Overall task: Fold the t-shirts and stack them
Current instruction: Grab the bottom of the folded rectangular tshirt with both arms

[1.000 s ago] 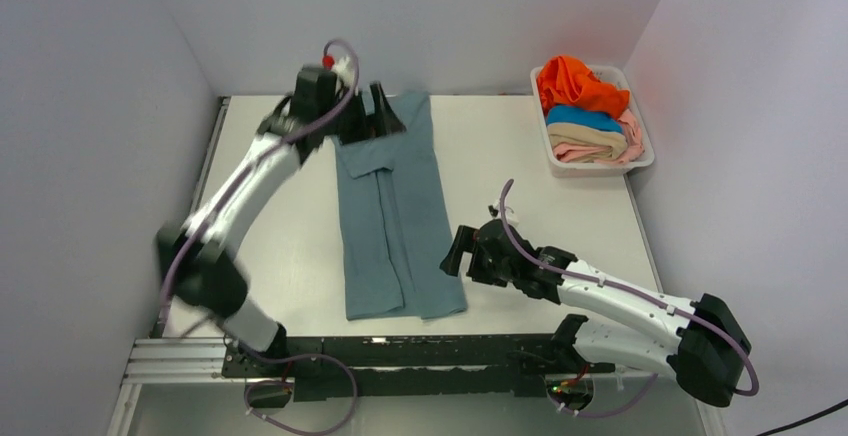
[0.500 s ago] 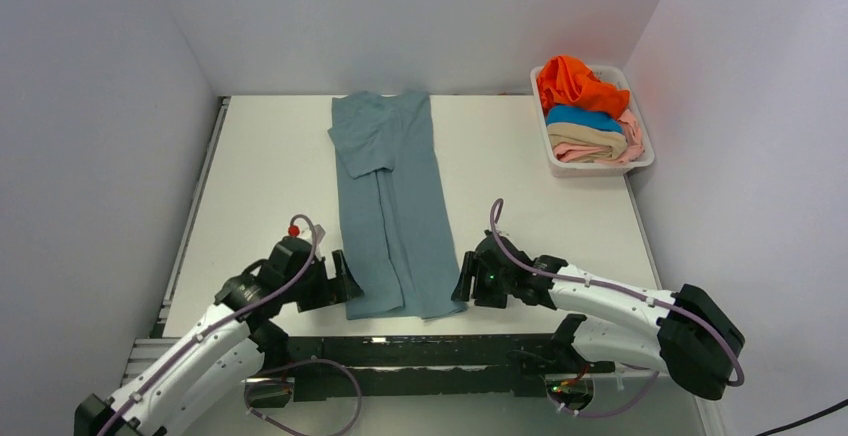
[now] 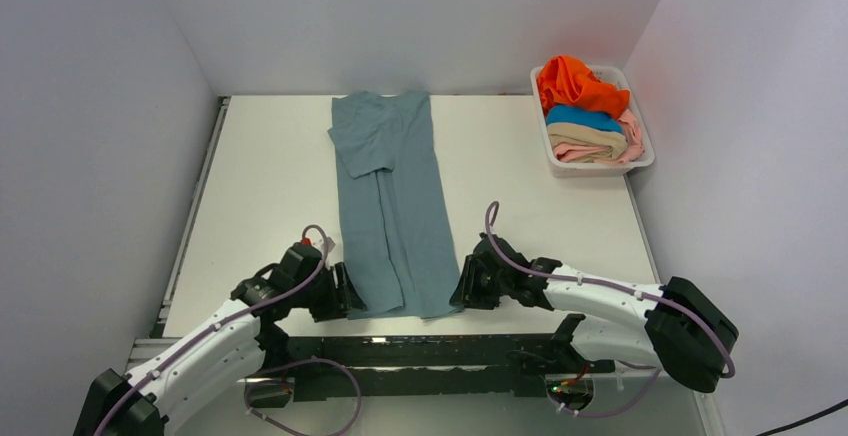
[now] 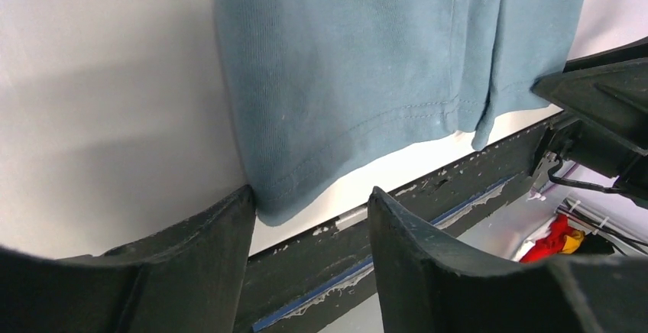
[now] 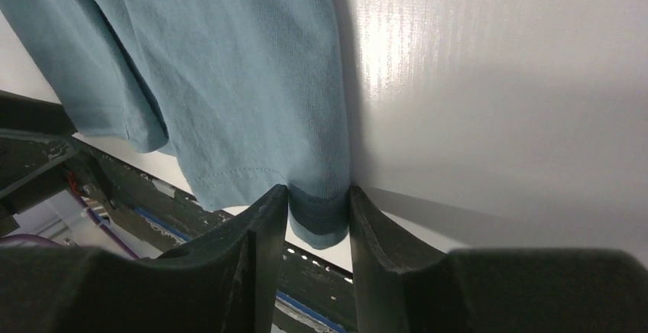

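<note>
Grey-blue t-shirt [image 3: 390, 206] lies flat as a long, narrow strip down the middle of the worktop [image 3: 270, 186], running from the 12 o'clock edge to the 6 o'clock edge. A sleeve is folded across it near the far end.

The left gripper [image 3: 345, 291] sits low at the hem corner toward 7 o'clock. Its fingers are spread wide, and the corner of the cloth lies between them, just beside one finger. The right gripper [image 3: 462, 284] is at the hem corner toward 5 o'clock. Its fingers are drawn close, with the stitched hem filling the narrow gap and touching both, and it is still closing on that corner.

At 2 o'clock a white basket [image 3: 640, 161] holds the orange t-shirt [image 3: 575, 81], bunched at its far end. The bright blue t-shirt [image 3: 580, 116], tan t-shirt [image 3: 590, 134] and pale pink t-shirt [image 3: 590, 151] are layered nearer.
</note>
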Motion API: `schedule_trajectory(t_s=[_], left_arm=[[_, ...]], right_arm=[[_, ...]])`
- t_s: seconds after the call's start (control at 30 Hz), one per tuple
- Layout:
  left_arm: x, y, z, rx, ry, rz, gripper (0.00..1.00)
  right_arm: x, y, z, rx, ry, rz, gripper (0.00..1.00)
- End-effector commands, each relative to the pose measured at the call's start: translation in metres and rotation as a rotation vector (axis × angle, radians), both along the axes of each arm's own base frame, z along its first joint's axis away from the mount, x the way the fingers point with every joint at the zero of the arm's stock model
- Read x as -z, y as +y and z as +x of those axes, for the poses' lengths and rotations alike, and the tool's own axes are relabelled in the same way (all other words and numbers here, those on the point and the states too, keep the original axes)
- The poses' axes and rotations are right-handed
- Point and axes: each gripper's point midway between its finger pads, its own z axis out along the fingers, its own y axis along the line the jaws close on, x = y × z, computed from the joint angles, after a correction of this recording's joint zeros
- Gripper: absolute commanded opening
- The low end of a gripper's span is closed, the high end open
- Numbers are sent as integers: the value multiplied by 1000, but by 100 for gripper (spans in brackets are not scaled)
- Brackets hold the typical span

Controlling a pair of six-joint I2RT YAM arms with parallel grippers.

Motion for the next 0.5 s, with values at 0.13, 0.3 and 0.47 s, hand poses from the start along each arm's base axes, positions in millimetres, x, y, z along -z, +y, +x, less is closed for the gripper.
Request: schedule_trajectory(t_s=[0.13,0.3,0.47], left_arm=[[20,6,9,-28,3,72,46],[24,8,9,-19,27,104,0],[9,8,-12,25,69,84,0]], right_arm=[[12,-4,-6,6,40,-28,30],[10,-2,-8,-4,45,-11,16],[-4,4,-23,-50,93,53,4]])
